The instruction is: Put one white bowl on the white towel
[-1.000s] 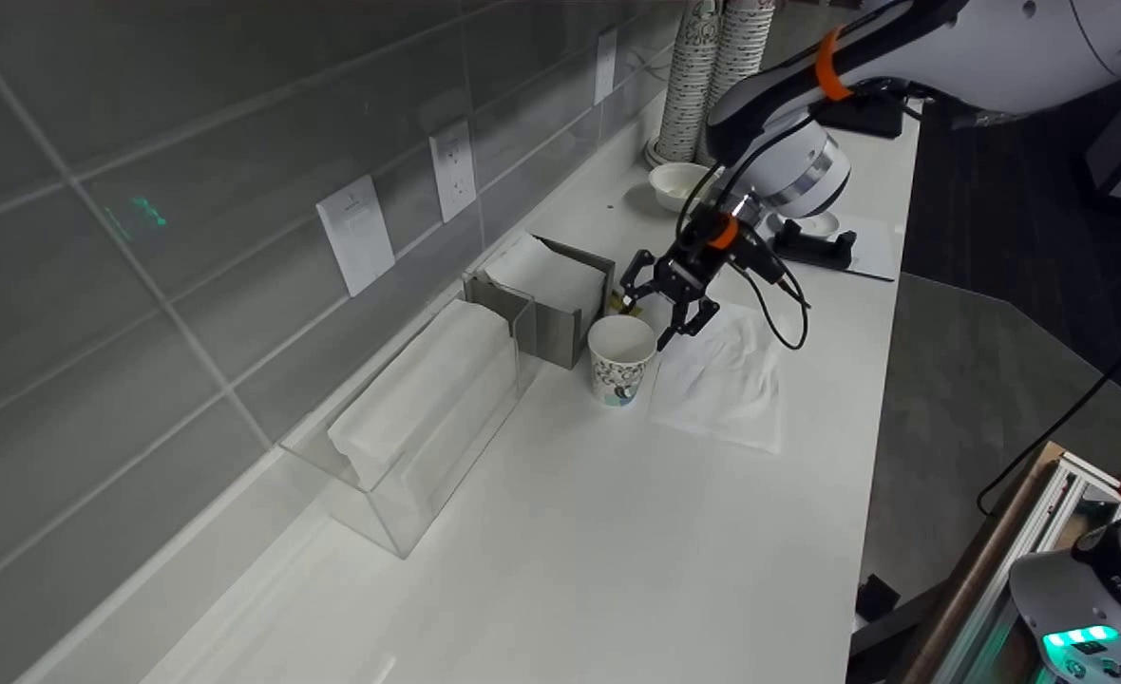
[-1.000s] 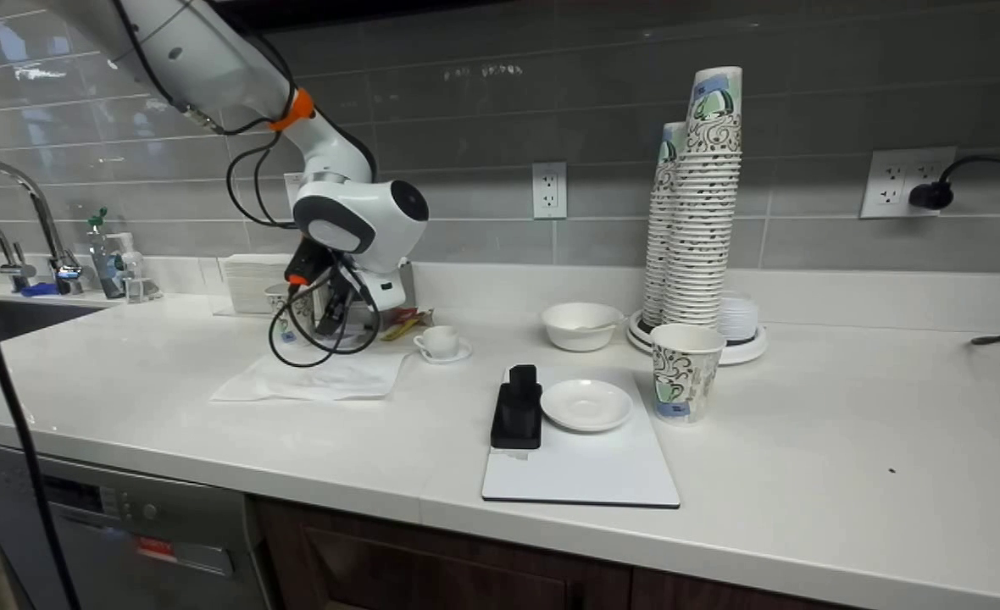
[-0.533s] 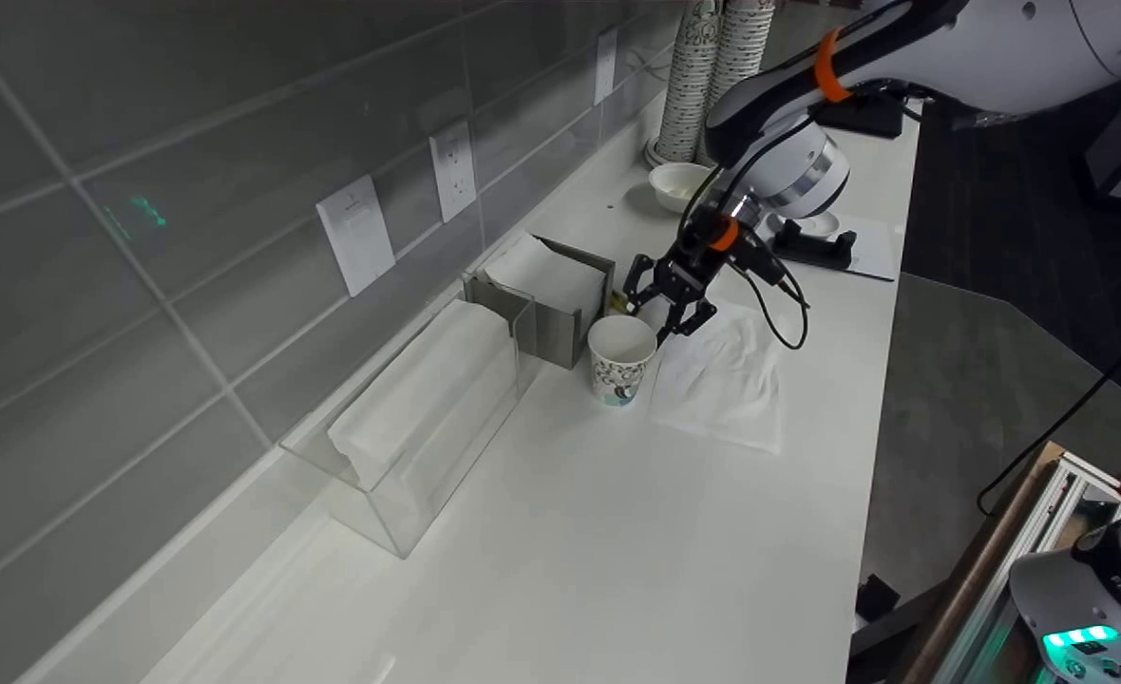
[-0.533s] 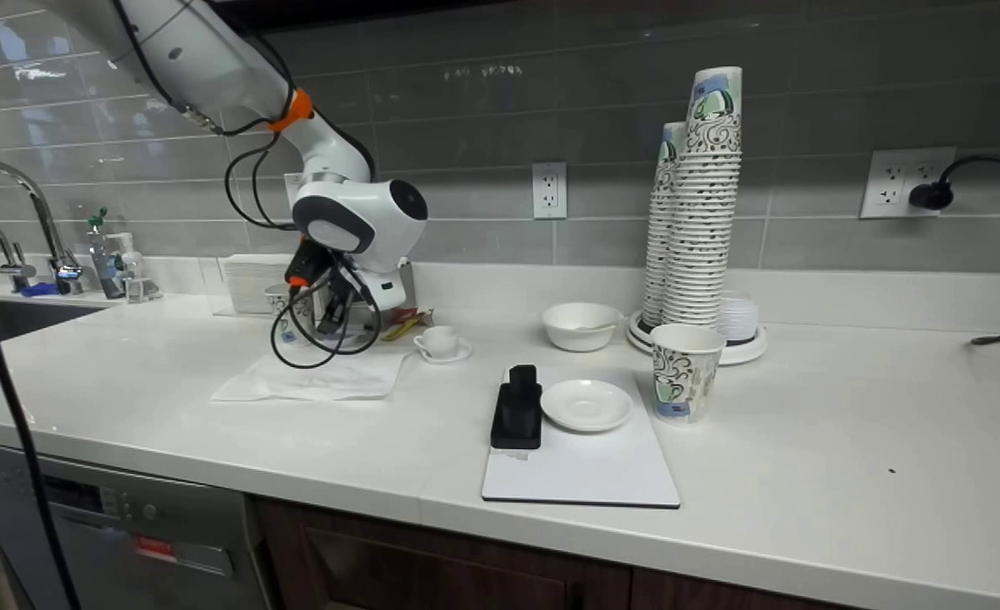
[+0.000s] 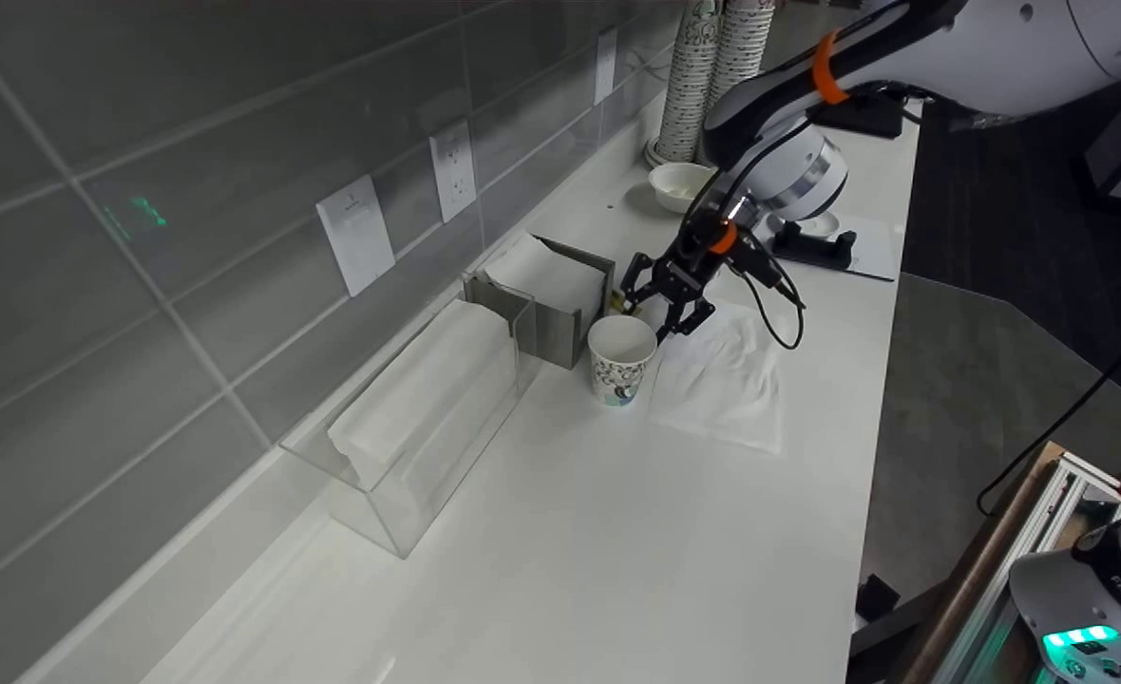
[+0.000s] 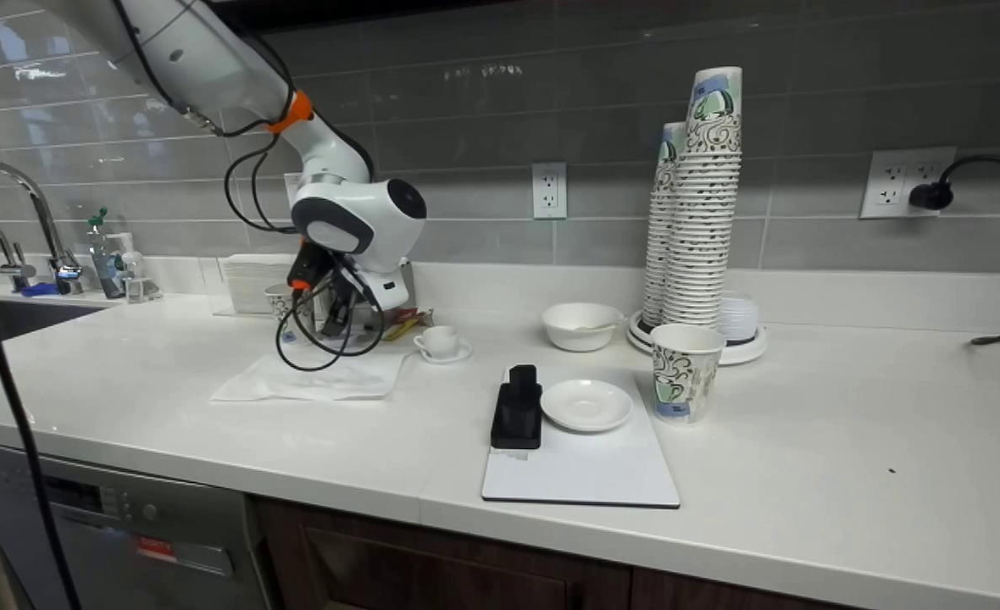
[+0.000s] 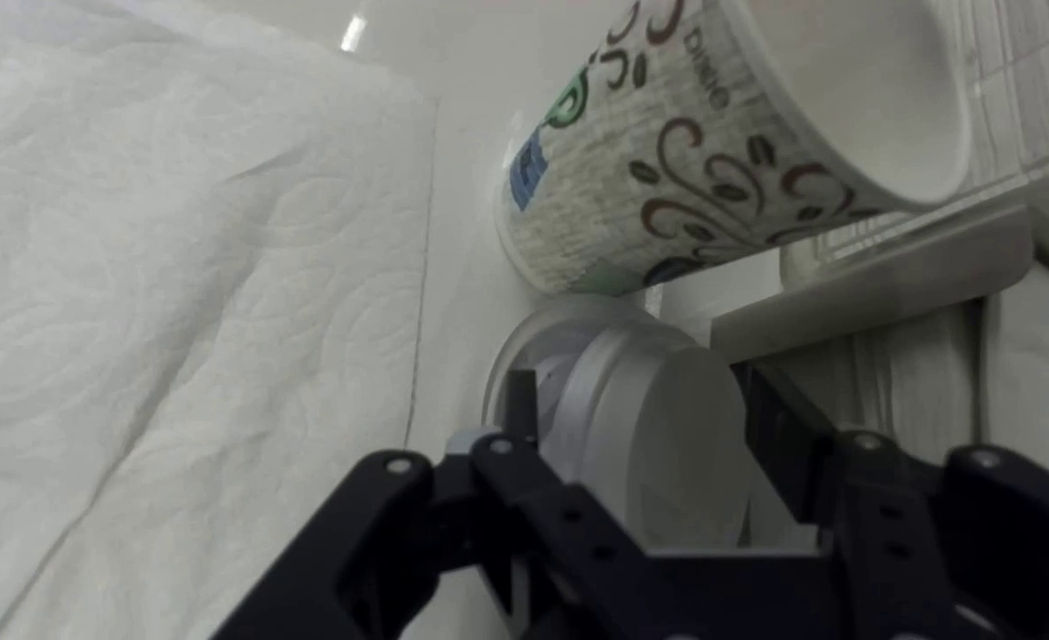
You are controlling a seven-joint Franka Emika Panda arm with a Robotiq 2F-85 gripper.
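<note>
- Nearest, in the wrist view, the gripper (image 7: 644, 411) stands wide, its fingers (image 7: 520, 404) to either side of a nested white stack (image 7: 636, 436); it appears to grip nothing, and whether a pad touches cannot be told.
- The stack looks like small bowls turned over, so it probably includes the task's bowl, though lids cannot be ruled out. The straddle seems chosen for a squeeze across the round sides.
- Its wider rims face the counter (image 5: 598, 560) and its flat, narrower end points up; the axis runs roughly upright, with no longer side to align with.
- Just beside stands a patterned paper cup (image 7: 684, 169), upright, mouth up, crowding the stack enough that a sideways move could knock it.
- Alongside both lies the white paper towel (image 7: 178, 293), flat and creased, seemingly spread so close to keep the carry short.
- Across from the towel, a metal napkin holder (image 5: 553, 334) hems the stack in, which likely favours a straight lift.
- Farther off, in both exterior views, a white bowl (image 6: 580, 327) sits near the stacked paper cups (image 6: 703, 237), apparently parked by the backsplash (image 6: 483, 292) out of the way. It is upright, mouth up, its round rim giving no long axis; if the task means this one, the gripper is at the wrong spot.
</note>
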